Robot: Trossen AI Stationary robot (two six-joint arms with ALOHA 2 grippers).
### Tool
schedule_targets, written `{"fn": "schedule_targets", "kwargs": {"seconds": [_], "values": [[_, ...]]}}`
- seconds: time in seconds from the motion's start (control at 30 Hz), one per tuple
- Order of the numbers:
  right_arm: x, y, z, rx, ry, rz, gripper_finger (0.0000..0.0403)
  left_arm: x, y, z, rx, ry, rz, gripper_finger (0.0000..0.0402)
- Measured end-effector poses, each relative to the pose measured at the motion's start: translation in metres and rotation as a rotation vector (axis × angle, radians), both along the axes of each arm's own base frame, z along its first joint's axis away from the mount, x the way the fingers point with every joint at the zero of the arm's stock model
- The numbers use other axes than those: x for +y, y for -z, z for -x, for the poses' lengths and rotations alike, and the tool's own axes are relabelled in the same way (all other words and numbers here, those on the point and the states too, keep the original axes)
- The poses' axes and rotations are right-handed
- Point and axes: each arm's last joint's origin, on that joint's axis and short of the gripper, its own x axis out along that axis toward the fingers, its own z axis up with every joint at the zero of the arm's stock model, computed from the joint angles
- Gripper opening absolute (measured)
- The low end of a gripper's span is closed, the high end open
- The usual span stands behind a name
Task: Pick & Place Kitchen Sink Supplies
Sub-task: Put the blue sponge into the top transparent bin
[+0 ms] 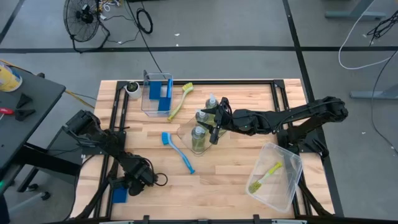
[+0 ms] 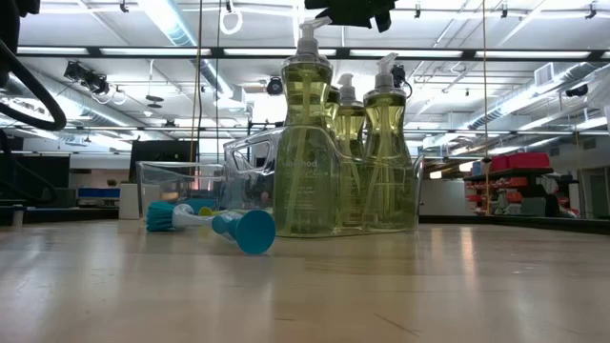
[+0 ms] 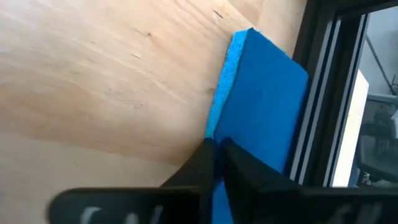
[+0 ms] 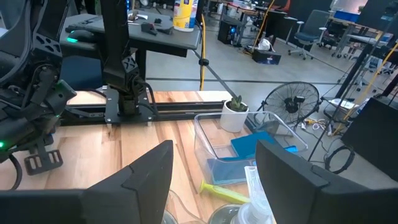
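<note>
Four bottles [image 1: 200,127] stood clustered mid-desk, three dish brushes lay apart: a blue one [image 1: 177,151], a yellow-green one [image 1: 179,99] beside the far bin [image 1: 149,104], another [image 1: 265,176] in the near-right bin [image 1: 287,186]. The left hand [image 3: 216,163] pinched a blue sponge's [image 3: 264,106] edge at the desk's near-left rail [image 3: 320,93]. The right hand [image 1: 216,120] hovered partly open over the bottles. More sponges [image 1: 165,97] stood in the far bin.

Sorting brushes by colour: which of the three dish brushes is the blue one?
The blue dish brush lying loose mid-table; one yellow-green brush leans against the sponge bin, the other lies inside the tilted bin.
</note>
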Motion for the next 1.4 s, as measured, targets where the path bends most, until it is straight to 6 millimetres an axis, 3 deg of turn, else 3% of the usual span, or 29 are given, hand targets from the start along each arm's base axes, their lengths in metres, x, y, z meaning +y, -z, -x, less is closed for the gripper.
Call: {"fn": "schedule_targets", "kwargs": {"seconds": [0.23, 0.73, 1.07, 1.4], "values": [[0.0, 0.0, 0.0, 0.0, 0.0, 0.0, 0.023, 0.0, -0.005, -0.006, 0.016, -0.036, -0.019, 0.0014], [0.0, 0.0, 0.0, 0.001, -0.001, 0.005, 0.023, 0.0, -0.056, -0.046, -0.057, -0.046, -0.106, 0.0005], [0.0, 0.0, 0.0, 0.001, -0.002, 0.004, 0.023, 0.043, -0.081, -0.062, -0.008, -0.117, -0.303, 0.0004], [0.0, 0.0, 0.0, 0.008, -0.007, 0.028, 0.023, 0.107, -0.114, -0.062, -0.154, -0.266, -0.495, 0.0003]]}}
